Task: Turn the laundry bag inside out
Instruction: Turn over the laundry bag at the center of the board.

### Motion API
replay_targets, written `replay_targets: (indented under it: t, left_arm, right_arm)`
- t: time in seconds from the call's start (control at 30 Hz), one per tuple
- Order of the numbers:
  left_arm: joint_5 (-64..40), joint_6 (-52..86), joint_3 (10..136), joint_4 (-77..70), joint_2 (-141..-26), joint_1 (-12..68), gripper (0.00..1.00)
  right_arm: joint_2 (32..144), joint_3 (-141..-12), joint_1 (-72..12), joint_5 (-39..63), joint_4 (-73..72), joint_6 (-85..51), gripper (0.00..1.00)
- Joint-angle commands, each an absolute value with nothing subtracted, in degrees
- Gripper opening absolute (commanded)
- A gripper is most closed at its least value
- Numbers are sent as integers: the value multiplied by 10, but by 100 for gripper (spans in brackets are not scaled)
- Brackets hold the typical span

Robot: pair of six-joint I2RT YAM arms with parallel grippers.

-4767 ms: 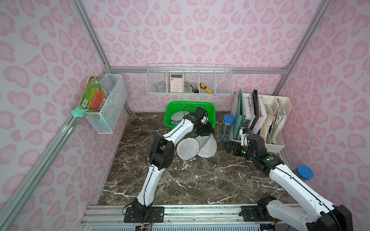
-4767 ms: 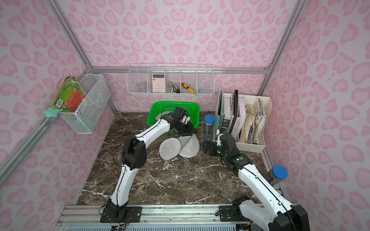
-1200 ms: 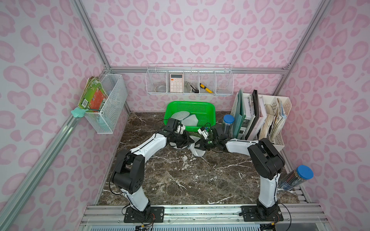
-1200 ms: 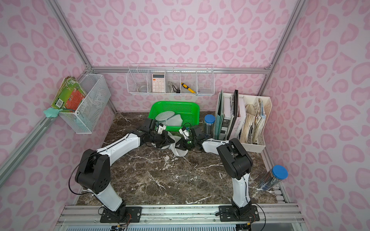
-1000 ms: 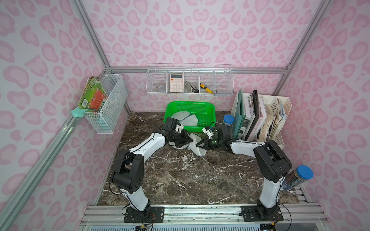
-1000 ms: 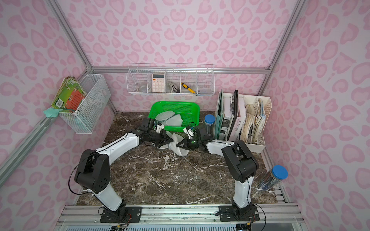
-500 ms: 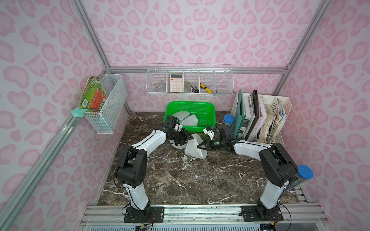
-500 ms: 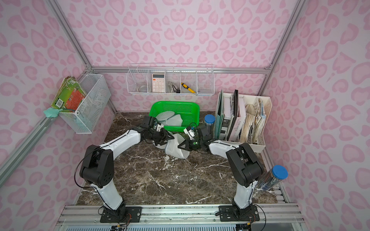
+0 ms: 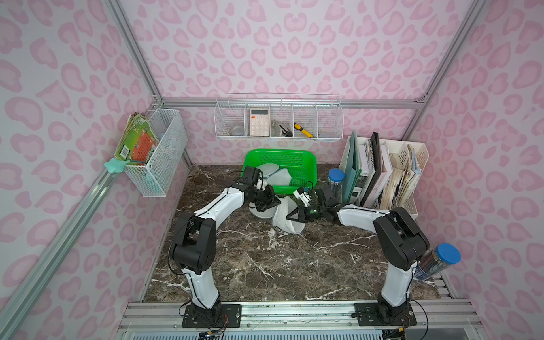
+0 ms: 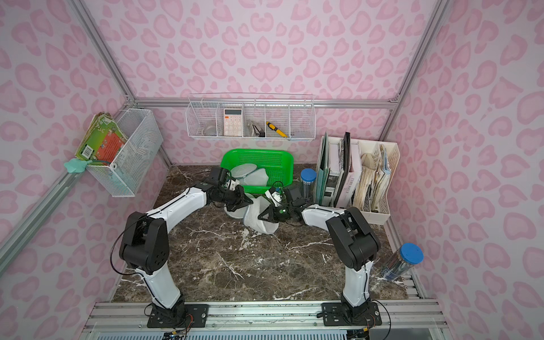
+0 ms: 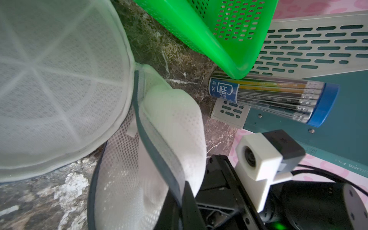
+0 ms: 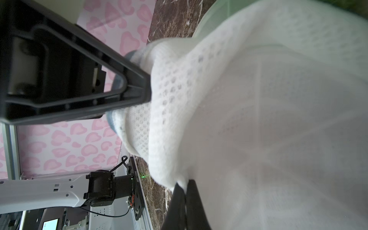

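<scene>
**Laundry bag flip: both arms pinching, bag bunched but not turned yet**

Big stuff first: the marble counter (image 9: 265, 265) is mostly bare up front; the left arm (image 9: 219, 204) and right arm (image 9: 357, 216) both reach toward the back and meet nose to nose just in front of the green basket (image 9: 279, 151). Between them sits the laundry bag (image 9: 284, 216), a crumpled white mesh lump resting on the counter, near the basket but not in it. A flat round mesh panel (image 11: 59, 79) lies touching it on the left arm's side; honestly can't tell if that's part of the same bag or a separate one.

Zooming in: the left jaws are closed tight, and in the left wrist view they look pinched on the grey trim (image 11: 151, 143) around the bag's opening; the right jaws are clamped narrow on a fold of the white mesh, clear in the right wrist view; so both hold the bag, from opposite sides.

My read: this is mid-flip; grips are set at the mouth and the fabric is bunched, but it isn't turned through yet. The next move probably calls for one side to anchor the rim while the other drags mesh through the opening; floppy mesh likes to slip, so pull slowly and steer clear of the basket wall.
</scene>
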State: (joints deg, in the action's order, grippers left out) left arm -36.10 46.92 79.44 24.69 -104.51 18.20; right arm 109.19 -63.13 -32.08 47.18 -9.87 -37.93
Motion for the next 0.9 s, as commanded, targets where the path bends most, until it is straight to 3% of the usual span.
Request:
replay_targets:
  t: [0.0,0.13,0.3,0.37,0.43,0.67,0.87]
  left_arm:
    - [-368,469,800,252,-1041,196,0]
    - [-389,495,787,224,-1038,218,0]
    - [-403,507,793,219,-1033,234,0]
    - [-412,520,792,210,-1028,237,0]
    - [-416,531,785,199,-1021,238,0]
    - [-395,532,763,207,-1015,225,0]
    - [-384,531,758,220,-1020,217,0]
  right_arm:
    - [1116,-640,-317,477,-156,-427,0]
    - [1161,-661,-319,486,-202,-468,0]
    - [1208,-702,-322,470,-159,-454,1]
    - [1221,-709,-322,463,-153,-453,6]
    - [1226,-707,-319,464,-158,-461,23]
    - [1161,-631,-295,466,-223,-492,36]
    - [1107,-596,-277,461,-180,-459,50]
